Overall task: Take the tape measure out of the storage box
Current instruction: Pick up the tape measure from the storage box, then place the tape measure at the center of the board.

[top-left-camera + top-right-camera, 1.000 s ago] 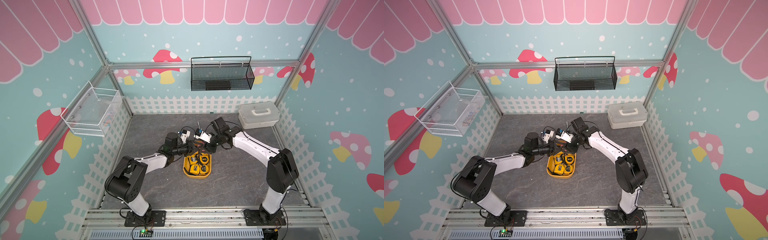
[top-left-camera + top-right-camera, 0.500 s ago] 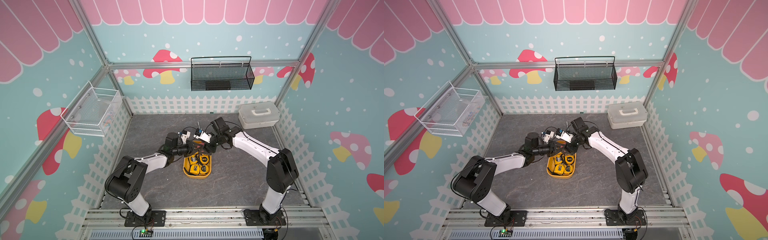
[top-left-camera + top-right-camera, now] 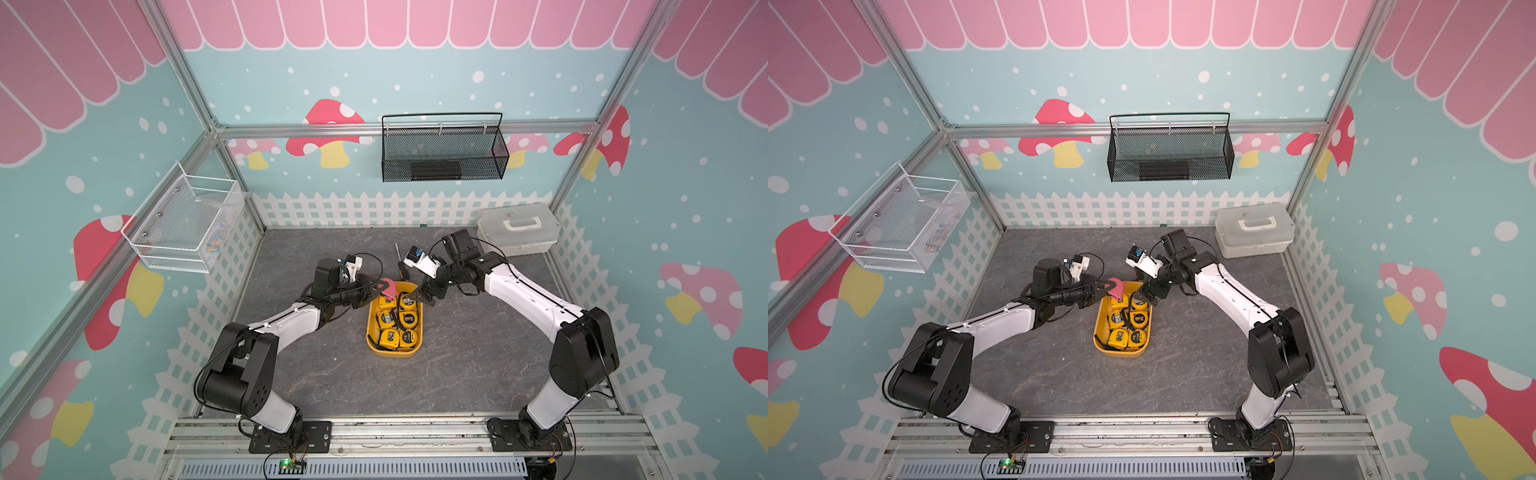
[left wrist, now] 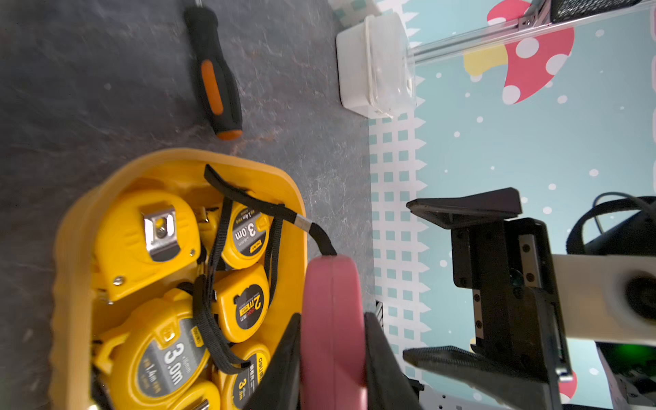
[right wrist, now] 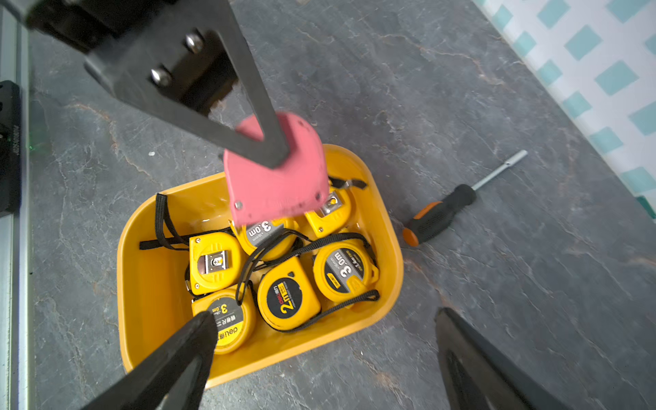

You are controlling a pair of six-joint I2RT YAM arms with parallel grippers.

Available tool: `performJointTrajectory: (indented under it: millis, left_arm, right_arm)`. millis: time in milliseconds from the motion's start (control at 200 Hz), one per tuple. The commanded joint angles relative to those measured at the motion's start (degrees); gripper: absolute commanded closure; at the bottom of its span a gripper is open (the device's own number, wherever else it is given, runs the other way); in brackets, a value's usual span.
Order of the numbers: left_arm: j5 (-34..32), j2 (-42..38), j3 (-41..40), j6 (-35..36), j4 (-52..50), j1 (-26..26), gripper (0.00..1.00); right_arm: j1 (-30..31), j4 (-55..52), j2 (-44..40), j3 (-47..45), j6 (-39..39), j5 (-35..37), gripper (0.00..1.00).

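**A:** Tape measure [image 5: 277, 177], the pink one: who has it now?

**B:** The left gripper [image 4: 332, 315] alone. Its fingers have clamped onto the flat sides of the pink case, reaching in from 9 o'clock. A second ago both grippers were bunched together over that spot.

**A:** And the right gripper [image 5: 323, 316]?

**B:** It has just let go. Its jaws have swung wide and hold nothing. It hangs by the 1 o'clock corner of the storage box [image 3: 394, 354], apart from the pink case.

**A:** So a handover. Is it out yet?

**B:** Not quite. It hangs in the air over the box's 12 o'clock end, toward 11, above the yellow tape measures [image 5: 287, 298] lying inside. Its black wrist strap [image 4: 248, 198] trails down into the box.

**A:** Could that snag?

**B:** I'd judge so. It lies among the yellow ones' straps, so the carry-out wants a clean lift before any sideways move toward 9 o'clock.

**A:** Anything in the way?

**B:** The screwdriver [image 5: 436, 213] lies on the table just beyond the box at 12 o'clock, out of that path.
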Motion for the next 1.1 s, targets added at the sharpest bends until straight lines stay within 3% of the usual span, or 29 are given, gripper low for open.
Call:
performJointTrajectory:
  millis: [0, 245, 450, 630, 876, 1096]
  left_arm:
    - [-1.2, -3.1, 3.5, 6.3, -7.1, 3.2, 0.79]
    - [-2.5, -4.2, 5.0, 10.8, -12.0, 14.0, 0.77]
    - [-0.4, 3.4, 3.5, 8.5, -6.0, 19.9, 0.78]
    - [-0.3, 9.8, 1.8, 5.1, -0.4, 21.5, 0.78]
    - [-5.5, 11.5, 3.9, 13.7, -13.8, 21.5, 0.78]
    - [-6.9, 14.8, 4.5, 14.3, -14.7, 21.7, 0.78]
  right_arm:
    - [-1.7, 1.3, -2.3, -2.1, 1.8, -0.2, 0.04]
    - [-2.8, 2.5, -3.7, -4.6, 2.7, -0.6, 0.04]
    - [-2.8, 3.2, -3.5, -5.6, 3.7, -1.5, 0.04]
    - [-2.8, 3.1, -3.5, -6.0, 3.8, -1.5, 0.05]
    - [-2.9, 3.1, -2.6, -6.2, 3.7, -1.3, 0.05]
    - [-2.9, 3.2, -1.5, -5.7, 4.0, -2.0, 0.05]
